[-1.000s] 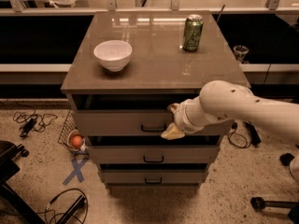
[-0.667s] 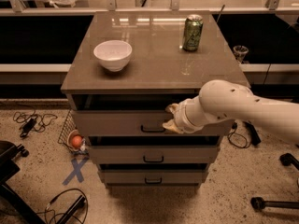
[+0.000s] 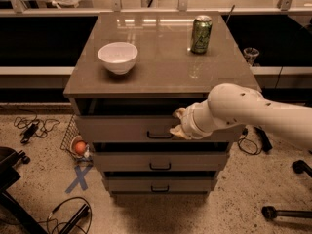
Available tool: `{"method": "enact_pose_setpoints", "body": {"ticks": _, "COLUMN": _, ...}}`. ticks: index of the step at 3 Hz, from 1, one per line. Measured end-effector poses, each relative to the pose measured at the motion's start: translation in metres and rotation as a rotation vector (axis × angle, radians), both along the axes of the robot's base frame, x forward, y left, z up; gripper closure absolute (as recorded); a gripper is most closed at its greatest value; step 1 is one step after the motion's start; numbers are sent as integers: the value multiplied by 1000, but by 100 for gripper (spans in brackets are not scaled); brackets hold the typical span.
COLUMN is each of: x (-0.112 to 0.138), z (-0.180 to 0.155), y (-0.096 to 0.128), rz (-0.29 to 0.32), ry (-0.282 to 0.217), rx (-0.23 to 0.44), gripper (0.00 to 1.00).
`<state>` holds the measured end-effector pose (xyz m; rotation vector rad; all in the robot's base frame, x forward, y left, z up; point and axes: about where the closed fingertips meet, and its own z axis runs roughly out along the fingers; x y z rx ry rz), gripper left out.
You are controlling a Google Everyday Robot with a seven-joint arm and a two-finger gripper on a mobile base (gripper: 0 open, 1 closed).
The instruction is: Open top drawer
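flanking the top drawer's (image 3: 117, 129) black bar handle (image 3: 160, 135): rounded cream end effector (image 3: 178, 124)

The scene is dim and warm-toned, lit from above and behind. The cabinet top (image 3: 161, 77) takes most of the light: pale streaks of glare lie along its far edge, and the can (image 3: 201, 34) and the bowl (image 3: 118, 57) cast soft shadows and faint reflections on its glossy surface. The gap above the top drawer (image 3: 122, 128) is black with shadow (its inside cannot be made out). The gripper (image 3: 178, 123), at that drawer's front just right of the handle (image 3: 160, 135), is lit on top and shaded underneath. The arm (image 3: 243, 106) glows pale. A broad dark shadow pools on the floor (image 3: 39, 179) under the cabinet.
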<state>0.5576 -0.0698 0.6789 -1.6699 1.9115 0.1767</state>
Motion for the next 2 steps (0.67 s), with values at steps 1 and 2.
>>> {"method": "enact_pose_setpoints", "body": {"ticks": 1, "x": 0, "z": 0, "y": 0, "rz": 0, "ry": 0, "rx": 0, "gripper": 84}}
{"method": "enact_pose_setpoints", "body": {"ticks": 2, "x": 0, "z": 0, "y": 0, "rz": 0, "ry": 0, "rx": 0, "gripper": 61}}
